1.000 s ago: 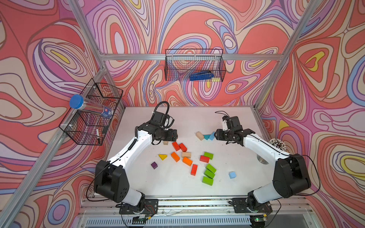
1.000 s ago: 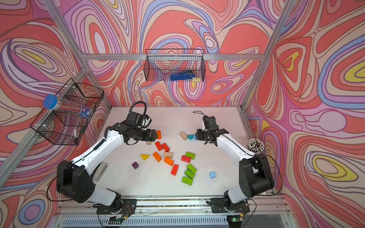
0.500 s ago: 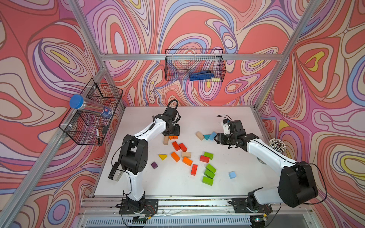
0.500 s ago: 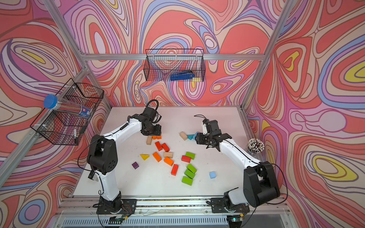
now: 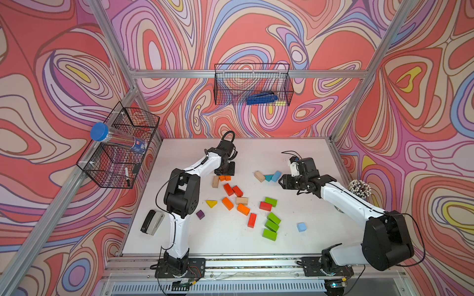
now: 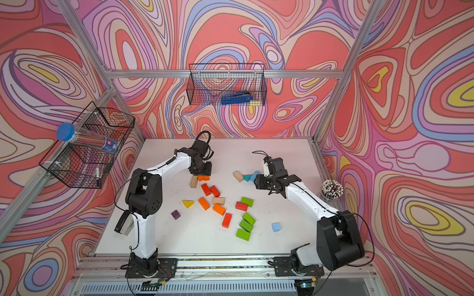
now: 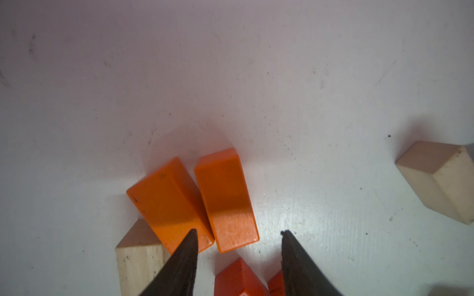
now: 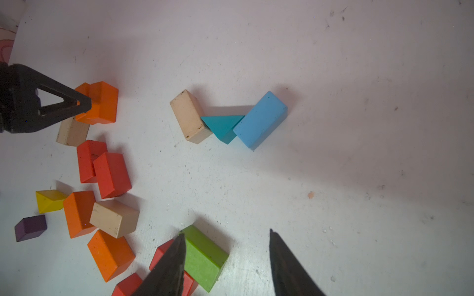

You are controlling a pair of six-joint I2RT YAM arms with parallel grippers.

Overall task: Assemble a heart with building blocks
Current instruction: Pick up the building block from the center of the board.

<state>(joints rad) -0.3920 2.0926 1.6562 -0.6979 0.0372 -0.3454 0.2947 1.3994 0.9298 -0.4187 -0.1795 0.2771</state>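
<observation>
Your left gripper (image 7: 238,231), jaws apart, hangs over two touching orange bricks (image 5: 225,177) at the table's (image 5: 256,153) 11 o'clock; other building blocks (image 5: 243,209) lie scattered mid-table. Centre across one brick before closing. Your right gripper (image 8: 227,232), apart and empty, hangs at 2 o'clock.

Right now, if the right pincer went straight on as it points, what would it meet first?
Probably the teal wedge, or the light blue brick beside it; depth is unclear.

The table (image 5: 295,246) is white, and the walls (image 5: 243,33) have swirls of red, pink, purple and blue. The building blocks (image 5: 242,209) are orange, red, green, light blue, teal, yellow, purple and plain wood.
</observation>
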